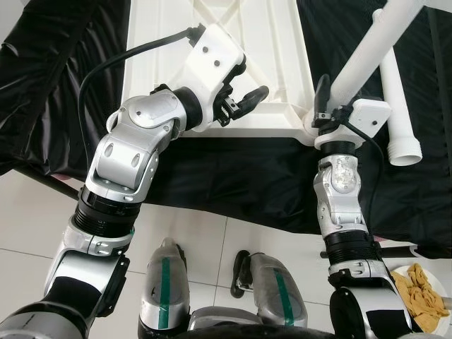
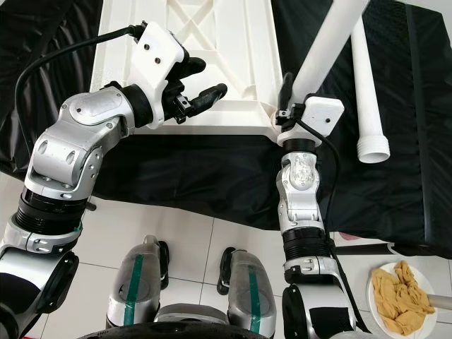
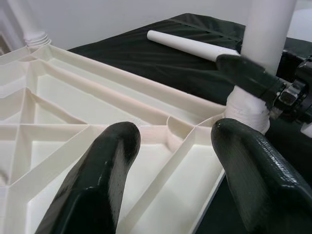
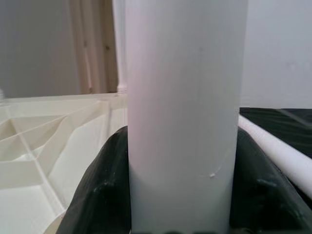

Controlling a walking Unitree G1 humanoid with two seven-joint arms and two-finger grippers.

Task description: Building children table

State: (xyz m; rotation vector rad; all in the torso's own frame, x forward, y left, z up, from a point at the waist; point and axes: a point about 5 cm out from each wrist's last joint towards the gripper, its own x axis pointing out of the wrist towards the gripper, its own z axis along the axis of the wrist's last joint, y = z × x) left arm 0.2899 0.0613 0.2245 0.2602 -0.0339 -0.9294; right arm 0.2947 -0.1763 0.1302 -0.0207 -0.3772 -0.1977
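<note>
The left gripper (image 1: 244, 101) hovered over the near edge of the upturned white tabletop (image 1: 212, 28), its jaws spread apart and grasping nothing; in the left wrist view the two black fingers (image 3: 97, 180) stood wide either side of the ribbed underside. The tabletop lay upside down on a black sheet (image 1: 63, 78) that covered what seemed to be a low surface, though its edges were too draped to say what kind. A black cable (image 1: 120, 56) looped from the left wrist across the sheet.

At the tabletop's near right corner, a white leg (image 1: 367, 53) stood tilted in its corner socket (image 3: 246, 109). The right gripper (image 1: 326, 95) was clenched around that leg just above the socket, the black fingers pressed against both sides of the tube in the right wrist view. To the right of it, a second white leg (image 1: 397, 106) lay flat on the sheet, its flared end toward the robot, well apart from the tabletop.

Below, on the tiled floor (image 1: 205, 233), the robot's two feet showed. At the far right a white plate (image 2: 378, 311) held a crumpled yellow cloth (image 2: 399, 296).
</note>
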